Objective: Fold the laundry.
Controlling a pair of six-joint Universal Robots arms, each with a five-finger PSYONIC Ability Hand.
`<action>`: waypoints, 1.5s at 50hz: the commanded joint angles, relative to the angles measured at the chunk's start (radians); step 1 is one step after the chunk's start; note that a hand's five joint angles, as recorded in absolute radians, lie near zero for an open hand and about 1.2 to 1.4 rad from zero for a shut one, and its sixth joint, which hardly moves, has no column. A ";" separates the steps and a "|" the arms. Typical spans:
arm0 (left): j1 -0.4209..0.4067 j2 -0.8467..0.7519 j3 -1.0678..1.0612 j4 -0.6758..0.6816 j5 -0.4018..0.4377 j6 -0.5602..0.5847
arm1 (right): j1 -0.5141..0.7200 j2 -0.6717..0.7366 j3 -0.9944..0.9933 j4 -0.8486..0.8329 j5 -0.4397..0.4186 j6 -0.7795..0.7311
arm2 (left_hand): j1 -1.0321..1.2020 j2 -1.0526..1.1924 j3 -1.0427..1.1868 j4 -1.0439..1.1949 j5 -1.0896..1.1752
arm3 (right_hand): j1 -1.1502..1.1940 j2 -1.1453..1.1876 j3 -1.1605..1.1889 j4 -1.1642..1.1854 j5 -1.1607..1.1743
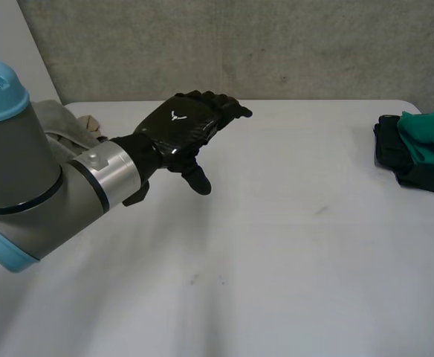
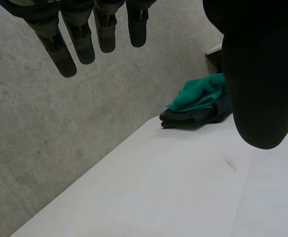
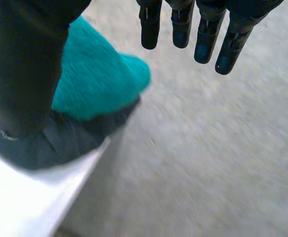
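Looking across the worktop (image 1: 276, 245), I see most of it bare, and that is where my worries begin: the laundry sits at its margins. My left arm (image 1: 31, 178) reaches over the left part, and a pale cloth (image 1: 74, 119) lies just behind it. I judge that a careless swing of the arm could catch that cloth and shove it off.

The pile at the right edge is a dark garment (image 1: 395, 160) with a green cloth (image 1: 429, 134) on top of it. In the right wrist view the dark garment lies right at the worktop's edge, so a sideways pull risks sliding both pieces over. A grab from above may also take both layers at once.

The right hand (image 3: 20, 64) hovers over the pile, fingers straight, holding nothing. The left hand (image 1: 183, 126) is likewise released, fingers extended and empty, and well apart from the pile.
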 commanded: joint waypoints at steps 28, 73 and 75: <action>0.637 -0.182 0.062 0.164 -0.252 0.324 | 0.725 -0.555 0.755 -0.347 0.001 0.007 | 0.026 0.013 0.005 0.014 -0.003 | -0.039 -0.047 -0.037 -0.065 -0.066; -0.204 -0.357 0.207 0.291 -0.268 -0.211 | 0.704 -0.519 0.712 -0.229 0.426 -0.120 | 0.299 0.286 0.279 0.287 0.271 | -0.039 -0.047 -0.037 -0.065 -0.066; -0.227 -0.369 0.210 0.293 -0.270 -0.195 | 0.704 -0.519 0.706 -0.227 0.434 -0.117 | 0.048 0.035 0.028 0.036 0.019 | -0.039 -0.047 -0.037 -0.065 -0.066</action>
